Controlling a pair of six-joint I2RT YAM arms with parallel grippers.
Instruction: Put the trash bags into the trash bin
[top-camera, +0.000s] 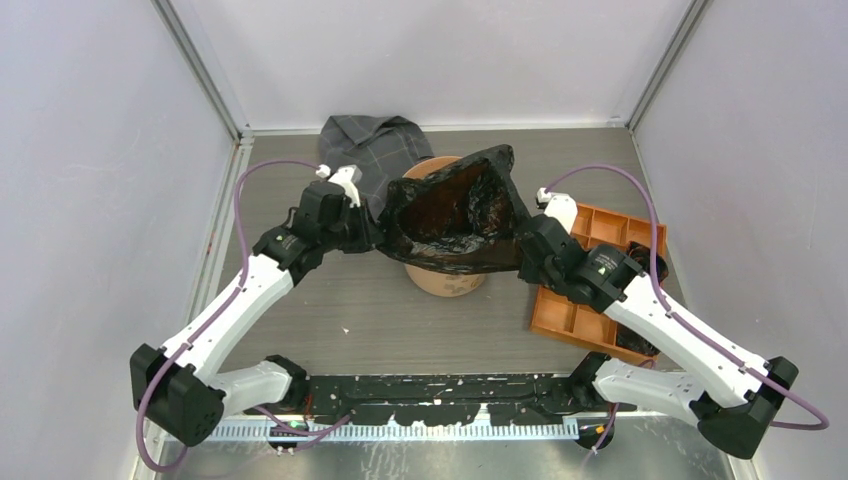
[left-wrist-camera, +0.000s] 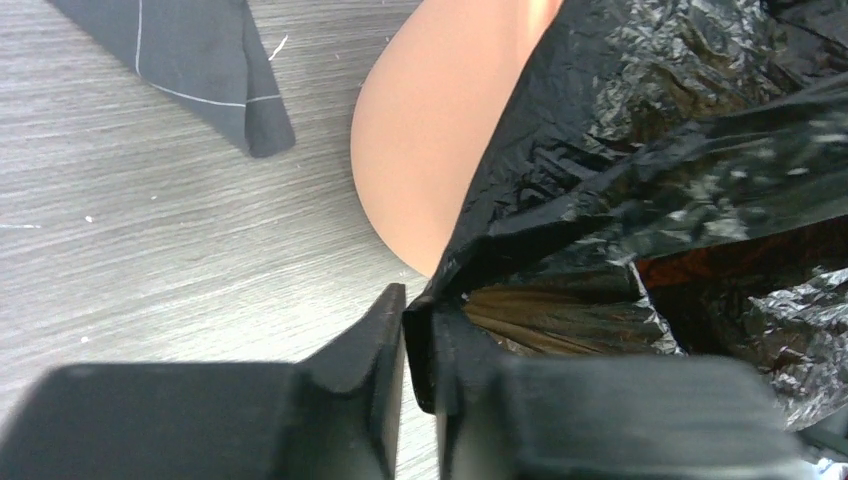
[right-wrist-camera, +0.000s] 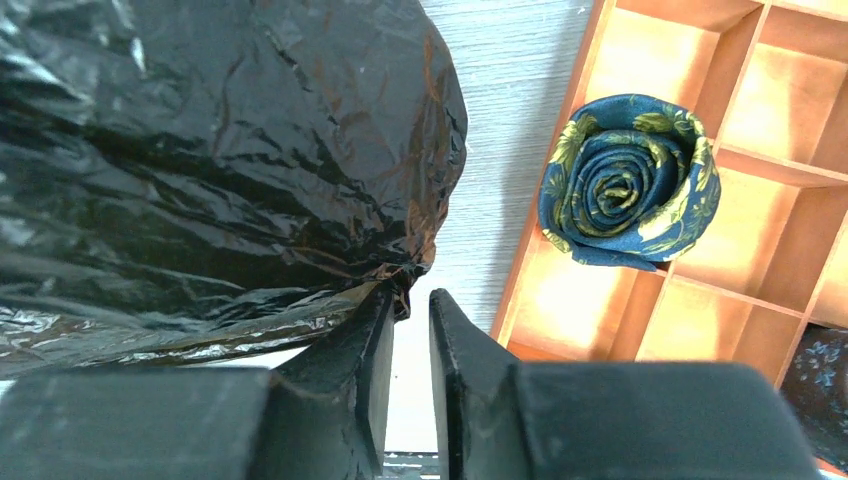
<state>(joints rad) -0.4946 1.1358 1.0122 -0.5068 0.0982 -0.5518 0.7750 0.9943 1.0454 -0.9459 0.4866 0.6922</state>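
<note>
The black glossy trash bag (top-camera: 460, 205) is spread open over the mouth of the round orange trash bin (top-camera: 445, 278) in the middle of the table. My left gripper (top-camera: 375, 232) is at the bag's left rim and my right gripper (top-camera: 520, 250) at its right rim. In the left wrist view the jaws of my left gripper (left-wrist-camera: 412, 310) stand a thin slit apart, with the bag's (left-wrist-camera: 650, 150) edge folded against the right finger beside the bin's wall (left-wrist-camera: 440, 130). My right gripper (right-wrist-camera: 410, 305) shows a clear empty gap, and the bag (right-wrist-camera: 220, 150) rests on its left finger's tip.
A grey checked cloth (top-camera: 375, 145) lies behind the bin at the back. A flat orange tray (top-camera: 600, 290) with square compartments sits right of the bin under my right arm. It holds a rolled blue flowered fabric (right-wrist-camera: 625, 180). White walls close in both sides.
</note>
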